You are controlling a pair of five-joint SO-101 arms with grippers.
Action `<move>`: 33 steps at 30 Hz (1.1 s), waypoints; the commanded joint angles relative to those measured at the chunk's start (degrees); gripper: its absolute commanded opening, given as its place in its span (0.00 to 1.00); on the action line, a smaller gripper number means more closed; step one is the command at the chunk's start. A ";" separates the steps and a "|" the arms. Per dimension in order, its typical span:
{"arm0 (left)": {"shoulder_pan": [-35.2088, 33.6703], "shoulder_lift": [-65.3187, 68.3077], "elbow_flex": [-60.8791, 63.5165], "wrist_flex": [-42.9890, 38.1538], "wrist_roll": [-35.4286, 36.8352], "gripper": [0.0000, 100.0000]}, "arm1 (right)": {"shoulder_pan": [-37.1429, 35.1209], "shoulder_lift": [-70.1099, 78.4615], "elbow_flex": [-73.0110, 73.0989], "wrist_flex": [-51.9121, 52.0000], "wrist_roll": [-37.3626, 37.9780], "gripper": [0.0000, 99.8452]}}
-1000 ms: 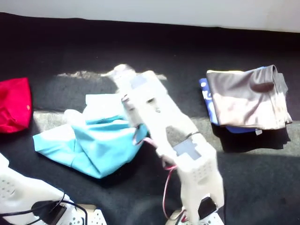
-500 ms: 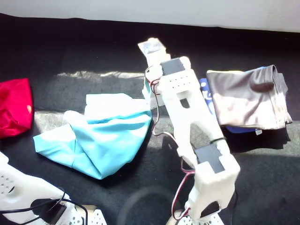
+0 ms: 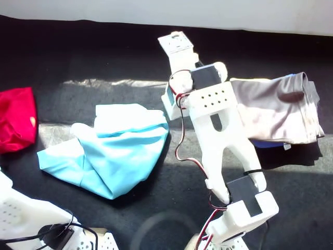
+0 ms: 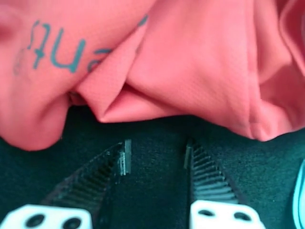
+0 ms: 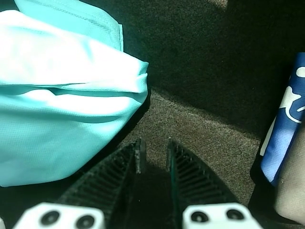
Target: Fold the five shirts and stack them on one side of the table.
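A crumpled cyan shirt [image 3: 114, 151] lies left of the table's middle. My right gripper [image 3: 169, 107] hangs just off its right corner, between it and the stack. In the right wrist view the gripper [image 5: 154, 153] is open by a narrow gap and empty over dark cloth, with the cyan shirt [image 5: 62, 105] beside it. A folded grey shirt [image 3: 276, 107] rests on a blue shirt [image 3: 227, 99] at the right. A red shirt [image 3: 15, 117] sits at the left edge. My left gripper [image 4: 156, 155] is open just short of the red shirt [image 4: 190, 62], holding nothing.
Dark cloth covers the table [image 3: 93, 62], with a sunlit band across its middle. The left arm's white base [image 3: 31, 224] and its cables sit at the front left corner. The right arm's body [image 3: 223, 140] stretches from the front edge towards the stack.
The right arm has swung from over the cyan shirt to the right and back, towards the stack. The cyan shirt's right edge now lies uncovered on the table.
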 commanded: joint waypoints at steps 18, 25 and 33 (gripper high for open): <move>9.80 -37.76 32.57 -8.62 -4.48 0.16 | -4.62 -3.30 -1.27 0.40 -0.09 0.08; 6.37 -37.49 18.42 6.51 -1.76 0.16 | -14.64 0.84 -1.80 -4.00 -0.09 0.09; -0.57 -37.49 11.30 13.27 -2.20 0.16 | -20.97 17.01 -10.15 -7.78 -7.30 0.24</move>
